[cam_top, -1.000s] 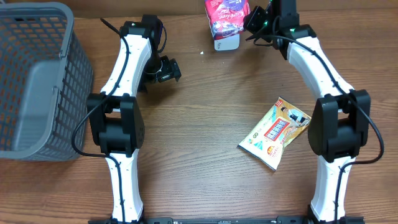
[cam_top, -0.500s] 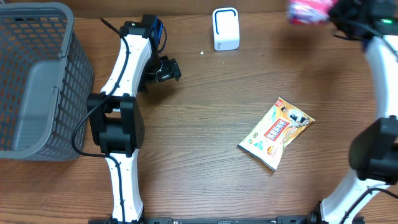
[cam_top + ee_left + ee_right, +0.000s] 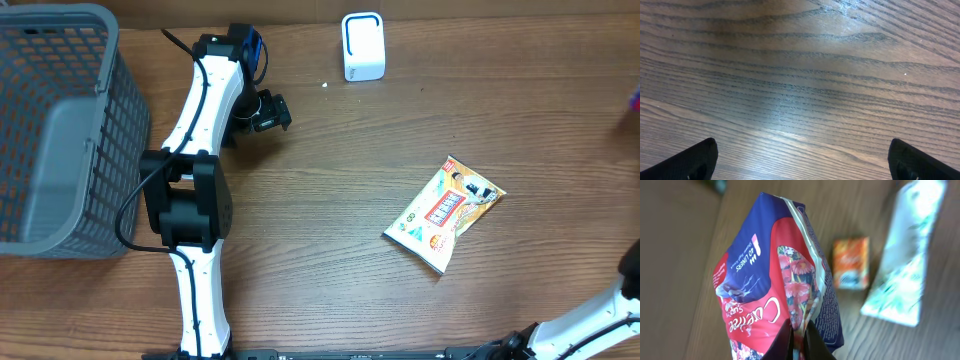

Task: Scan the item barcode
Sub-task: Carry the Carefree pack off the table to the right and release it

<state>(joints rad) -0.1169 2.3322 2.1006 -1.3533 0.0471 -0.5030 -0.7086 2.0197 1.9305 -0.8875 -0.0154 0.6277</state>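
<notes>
Since the red and blue plastic sachet pack [image 3: 785, 280] looks light, soft and crinkly, it is judged likely to flop and slip. A hold on its sealed seam is best, and that is where it is pinched between the pressed-together jaws of the right gripper [image 3: 798, 341]. It is held in the air, well to the right of the white box-shaped barcode scanner [image 3: 362, 45], with the right arm [image 3: 600, 320] stretched beyond the overhead view. The left gripper [image 3: 802, 160] hovers low over the brown wooden table [image 3: 800, 75], jaws spread wide and empty.
</notes>
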